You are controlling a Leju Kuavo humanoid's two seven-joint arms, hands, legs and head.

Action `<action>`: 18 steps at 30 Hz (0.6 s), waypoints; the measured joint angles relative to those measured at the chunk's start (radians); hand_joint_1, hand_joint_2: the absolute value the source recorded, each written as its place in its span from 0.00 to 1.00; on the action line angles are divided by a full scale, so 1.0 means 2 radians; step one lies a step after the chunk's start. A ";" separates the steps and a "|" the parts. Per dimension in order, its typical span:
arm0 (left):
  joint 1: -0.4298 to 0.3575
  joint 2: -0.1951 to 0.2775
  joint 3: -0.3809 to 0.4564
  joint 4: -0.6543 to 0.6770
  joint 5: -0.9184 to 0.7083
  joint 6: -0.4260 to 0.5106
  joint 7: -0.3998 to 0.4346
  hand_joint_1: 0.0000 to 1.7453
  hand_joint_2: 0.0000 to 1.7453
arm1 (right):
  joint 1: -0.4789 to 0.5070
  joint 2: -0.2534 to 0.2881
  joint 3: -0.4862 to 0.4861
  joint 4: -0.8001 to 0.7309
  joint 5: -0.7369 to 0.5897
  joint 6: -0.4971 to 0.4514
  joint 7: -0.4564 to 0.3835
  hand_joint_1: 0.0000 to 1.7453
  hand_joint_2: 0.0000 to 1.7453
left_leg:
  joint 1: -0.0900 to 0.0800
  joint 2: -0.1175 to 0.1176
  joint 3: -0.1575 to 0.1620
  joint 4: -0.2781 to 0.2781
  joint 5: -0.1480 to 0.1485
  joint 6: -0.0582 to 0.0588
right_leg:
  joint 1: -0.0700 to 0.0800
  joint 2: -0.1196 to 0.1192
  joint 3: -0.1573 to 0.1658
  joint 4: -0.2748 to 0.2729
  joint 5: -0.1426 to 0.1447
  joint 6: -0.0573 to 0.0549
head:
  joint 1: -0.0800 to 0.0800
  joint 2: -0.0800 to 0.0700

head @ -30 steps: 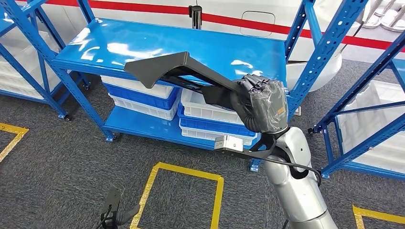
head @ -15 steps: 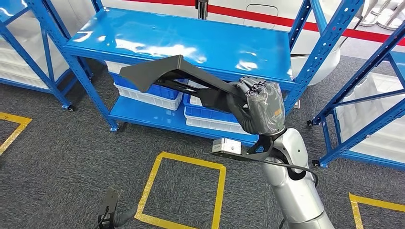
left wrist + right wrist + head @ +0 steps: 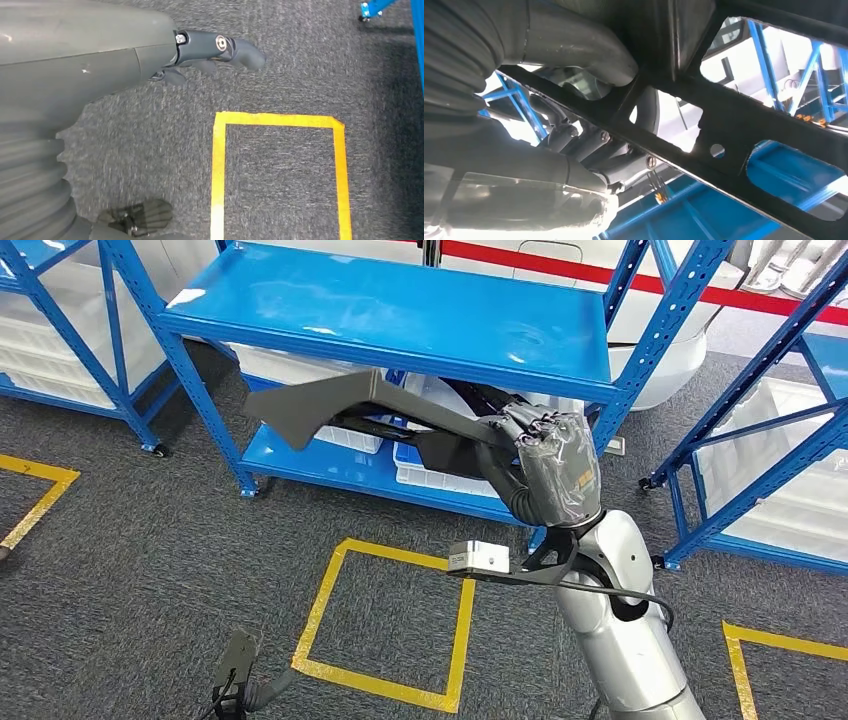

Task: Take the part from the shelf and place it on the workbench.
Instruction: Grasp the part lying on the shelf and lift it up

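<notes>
Camera has pulled back from the blue shelf (image 3: pixel 400 310) since 1 s ago; the part stays in the same grip. Right hand (image 3: pixel 545 475) is clamped on one end of the long black part (image 3: pixel 330 405), which extends out to its left, clear of the shelf over the carpet. Left hand (image 3: pixel 210 50) hangs over the floor, fingers loosely extended, holding nothing.

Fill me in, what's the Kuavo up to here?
The right hand grips a long black part and holds it in the air in front of the blue shelf, whose top level is bare. The part is off the shelf and not yet set down anywhere. The left hand hangs low over the grey carpet near a yellow taped square, holding nothing.
</notes>
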 joint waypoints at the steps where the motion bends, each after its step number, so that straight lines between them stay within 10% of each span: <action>1: 0.000 0.001 0.000 0.000 0.000 0.000 0.000 0.00 1.00 | 0.000 0.000 0.000 -0.001 0.001 0.000 0.000 0.95 1.00 | 0.000 -0.001 -0.004 0.009 -0.012 -0.003 | -0.004 -0.003 -0.001 -0.003 0.007 -0.001 | 0.000 0.000; 4: 0.001 0.003 0.001 0.000 -0.001 0.001 0.001 0.00 1.00 | 0.001 0.002 0.002 -0.001 0.001 0.002 0.000 0.95 1.00 | 0.004 -0.001 -0.025 0.086 -0.076 -0.013 | -0.011 -0.012 -0.010 -0.005 0.021 0.000 | -0.002 0.000; 6: 0.002 0.004 0.002 0.000 -0.001 0.001 0.002 0.00 1.00 | 0.004 0.002 0.003 -0.001 0.001 0.002 0.000 0.95 1.00 | 0.011 0.001 -0.031 0.132 -0.083 -0.023 | -0.016 -0.020 -0.018 -0.002 0.025 0.005 | -0.002 0.000; 10: 0.001 0.006 0.003 0.000 -0.001 0.001 0.003 0.00 1.00 | 0.005 0.001 0.005 -0.001 0.001 0.003 0.000 0.95 1.00 | 0.020 0.027 0.038 0.048 -0.056 -0.040 | -0.023 -0.037 -0.034 0.017 0.022 0.017 | -0.004 0.000; 15: 0.001 0.006 0.004 -0.001 -0.001 0.001 0.005 0.00 1.00 | 0.005 0.000 0.007 -0.001 0.003 0.003 0.001 0.95 1.00 | 0.011 0.022 0.046 0.016 -0.058 -0.014 | -0.017 -0.048 -0.043 0.034 0.016 0.036 | -0.003 0.000; 18: -0.001 0.006 0.005 -0.001 -0.001 0.001 0.005 0.00 1.00 | 0.005 -0.002 0.008 0.000 0.006 0.003 0.001 0.95 1.00 | 0.011 0.008 0.040 0.012 -0.049 0.001 | -0.022 -0.015 -0.072 0.092 -0.017 0.035 | -0.002 0.000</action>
